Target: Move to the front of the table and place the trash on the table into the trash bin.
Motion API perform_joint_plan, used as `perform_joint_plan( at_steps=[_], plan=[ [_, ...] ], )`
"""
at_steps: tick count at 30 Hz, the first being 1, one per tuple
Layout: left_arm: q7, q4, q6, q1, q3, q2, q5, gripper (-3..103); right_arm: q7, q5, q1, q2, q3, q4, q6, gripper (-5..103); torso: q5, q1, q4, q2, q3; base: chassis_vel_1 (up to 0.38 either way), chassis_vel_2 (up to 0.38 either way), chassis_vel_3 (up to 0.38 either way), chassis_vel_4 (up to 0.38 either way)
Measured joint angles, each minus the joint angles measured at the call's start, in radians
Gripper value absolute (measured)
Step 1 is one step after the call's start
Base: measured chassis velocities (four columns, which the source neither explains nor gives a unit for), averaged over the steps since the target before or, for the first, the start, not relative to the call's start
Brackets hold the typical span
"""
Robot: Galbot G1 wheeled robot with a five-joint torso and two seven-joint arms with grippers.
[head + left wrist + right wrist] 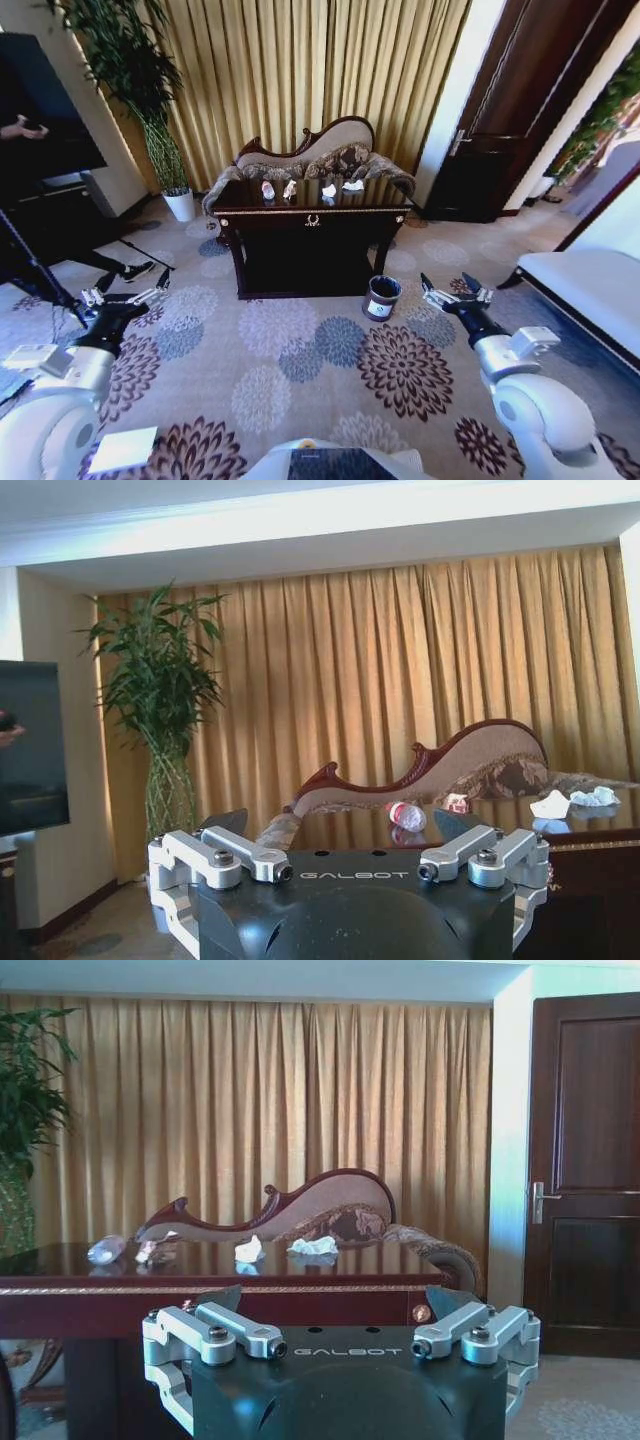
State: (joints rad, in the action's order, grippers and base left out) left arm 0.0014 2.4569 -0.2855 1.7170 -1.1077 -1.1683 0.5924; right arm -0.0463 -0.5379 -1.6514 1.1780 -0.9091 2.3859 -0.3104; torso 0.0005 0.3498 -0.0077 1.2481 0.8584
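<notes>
The trash lies in a row on the dark glossy bench (312,208): a clear plastic bottle (268,189), a crushed carton (290,188) and two crumpled white paper pieces (329,190), with the patterned sofa (330,150) behind. The trash bin (382,297) stands on the flowered carpet (300,370) near the bench's front right leg. Well short of the bench, the left gripper (128,295) and right gripper (452,287) are both held over the carpet, jaws spread and holding nothing.

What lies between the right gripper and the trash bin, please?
Only bare patterned carpet separates the right gripper from the trash bin, as the head view shows.
</notes>
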Motion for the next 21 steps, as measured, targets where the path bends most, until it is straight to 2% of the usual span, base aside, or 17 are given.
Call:
perform_joint_plan(
  at_steps=[3, 5, 10, 13, 16, 17, 19, 21],
  plan=[
    [0.0, 0.005, 0.0, 0.004, -0.001, -0.003, 0.0, 100, 0.0, 0.0, -0.002, 0.004, -0.001, 0.002, 0.0, 100, -0.0012, 0.0, -0.0001, 0.0, 0.0, -0.377, 0.342, 0.357, -0.343],
    [0.0, 0.006, 0.0, 0.006, -0.001, -0.004, 0.0, 100, 0.0, 0.0, -0.002, 0.006, -0.001, 0.002, 0.001, 100, -0.0012, 0.0, 0.0005, 0.0, 0.0, -0.372, 0.375, 0.355, -0.349],
    [0.0, 0.01, 0.001, 0.007, -0.001, -0.004, 0.0, 100, 0.001, 0.0, -0.004, 0.009, -0.003, 0.002, 0.002, 100, -0.0005, 0.0, 0.0002, 0.0, 0.0, -0.35, 0.399, 0.329, -0.385],
    [0.0, 0.011, 0.001, 0.007, -0.001, -0.005, 0.0, 100, 0.001, 0.001, -0.004, 0.009, -0.003, 0.003, 0.003, 100, -0.0014, 0.0, 0.0002, 0.0, 0.0, -0.389, 0.419, 0.404, -0.408],
    [0.0, 0.011, 0.001, 0.007, -0.001, -0.006, 0.0, 100, 0.001, 0.001, -0.004, 0.009, -0.003, 0.003, 0.003, 100, -0.0007, 0.0, -0.0002, 0.0, 0.0, -0.328, 0.355, 0.326, -0.344],
    [0.0, 0.011, 0.001, 0.007, -0.001, -0.006, 0.0, 100, 0.001, 0.001, -0.003, 0.01, -0.003, 0.002, 0.003, 100, -0.0004, 0.0, 0.0003, 0.0, 0.0, -0.298, 0.326, 0.3, -0.321],
    [0.0, 0.011, 0.001, 0.008, 0.0, -0.008, 0.0, 100, 0.002, 0.002, -0.003, 0.011, -0.002, 0.002, 0.003, 100, -0.0012, 0.0, 0.0002, 0.0, 0.0, -0.322, 0.321, 0.365, -0.305],
    [0.0, 0.011, 0.002, 0.009, 0.0, -0.009, 0.0, 100, 0.002, 0.004, -0.003, 0.012, -0.001, 0.001, 0.003, 100, 0.0005, 0.0, 0.0005, 0.0, 0.0, -0.339, 0.335, 0.344, -0.331]
  ],
)
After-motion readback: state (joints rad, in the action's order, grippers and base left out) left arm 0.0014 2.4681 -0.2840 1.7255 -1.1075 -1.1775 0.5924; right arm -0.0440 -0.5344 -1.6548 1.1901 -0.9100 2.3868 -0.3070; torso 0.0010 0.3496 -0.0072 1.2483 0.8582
